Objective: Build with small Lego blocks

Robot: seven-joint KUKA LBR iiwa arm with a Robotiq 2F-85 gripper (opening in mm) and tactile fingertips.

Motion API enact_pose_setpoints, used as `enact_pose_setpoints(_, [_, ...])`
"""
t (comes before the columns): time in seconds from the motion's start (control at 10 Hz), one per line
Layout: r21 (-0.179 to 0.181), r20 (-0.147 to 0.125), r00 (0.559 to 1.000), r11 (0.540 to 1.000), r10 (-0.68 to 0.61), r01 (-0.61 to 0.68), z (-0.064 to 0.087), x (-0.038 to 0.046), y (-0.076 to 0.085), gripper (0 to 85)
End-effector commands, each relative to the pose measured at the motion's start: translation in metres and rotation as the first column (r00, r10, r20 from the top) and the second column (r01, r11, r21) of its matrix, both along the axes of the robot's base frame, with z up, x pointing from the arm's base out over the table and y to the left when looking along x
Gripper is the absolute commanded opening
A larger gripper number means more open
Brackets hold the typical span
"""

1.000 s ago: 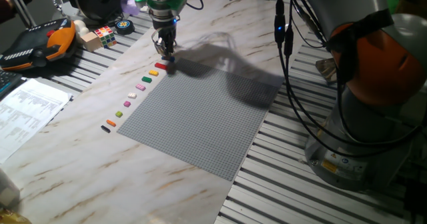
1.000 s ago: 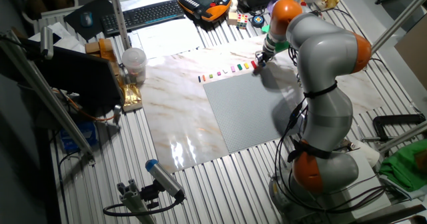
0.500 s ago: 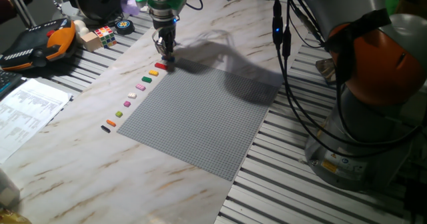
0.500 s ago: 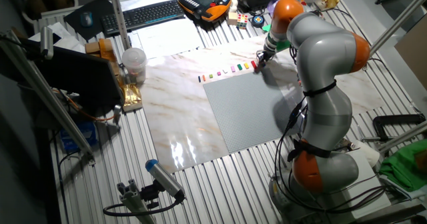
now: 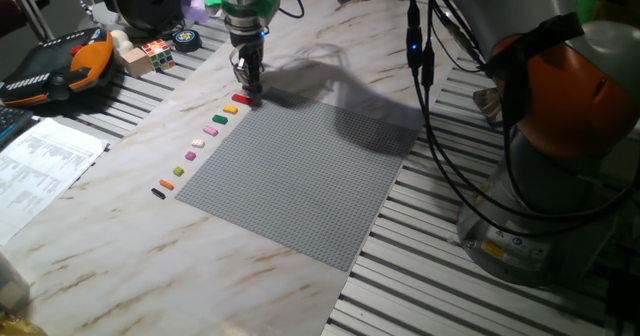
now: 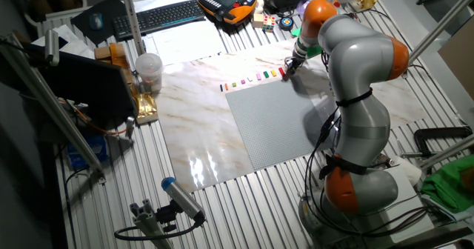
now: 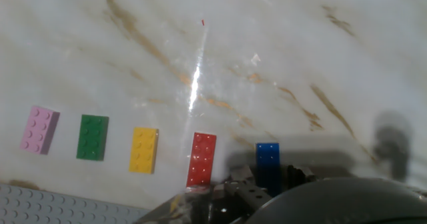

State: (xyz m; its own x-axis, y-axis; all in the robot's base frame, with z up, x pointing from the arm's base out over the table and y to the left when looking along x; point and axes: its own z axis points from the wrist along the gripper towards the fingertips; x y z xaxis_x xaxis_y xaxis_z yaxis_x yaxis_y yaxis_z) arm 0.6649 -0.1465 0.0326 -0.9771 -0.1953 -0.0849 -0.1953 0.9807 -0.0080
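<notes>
In the hand view the gripper (image 7: 257, 187) is mostly cut off by the bottom edge: only dark, blurred metal parts show, and a rounded dark housing fills the lower right corner. The lower end of the blue block (image 7: 268, 159) runs into that dark metal, so I cannot tell whether the fingers are spread, pressed together or pinching it. The two fixed views do not settle it either; there the gripper (image 5: 247, 79) (image 6: 288, 66) is small and dark, its tips down at the marble tabletop (image 7: 220, 57), and the blue block cannot be made out.

The small Lego blocks are flat rectangular bricks with two rows of studs. In the hand view five lie in a row on the marble, each apart from the next: pink block (image 7: 39, 129), green block (image 7: 92, 137), yellow block (image 7: 144, 150), red block (image 7: 201, 159), then the blue one. The red block's lower end also reaches the dark gripper parts.

The row runs just beside the edge of the grey baseplate (image 5: 300, 171), on the marble and not on the plate. From one fixed view the line continues away from the gripper past the red block (image 5: 240, 99) to more tiny blocks, ending at a black block (image 5: 158, 193) near the baseplate's corner. The gripper stands at the red and blue end of the row, just beside the baseplate's far corner.
</notes>
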Motion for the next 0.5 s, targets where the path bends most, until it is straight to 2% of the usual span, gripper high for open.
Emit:
enact_pose_setpoints(0.0, [0.001,0.0,1.0,1.0,0.0,0.0,-0.0008,0.0001,0.0,35.3])
enact_pose_setpoints(0.4, [0.007,-0.003,1.0,1.0,-0.002,0.002,-0.0051,0.0001,-0.0001,34.3])
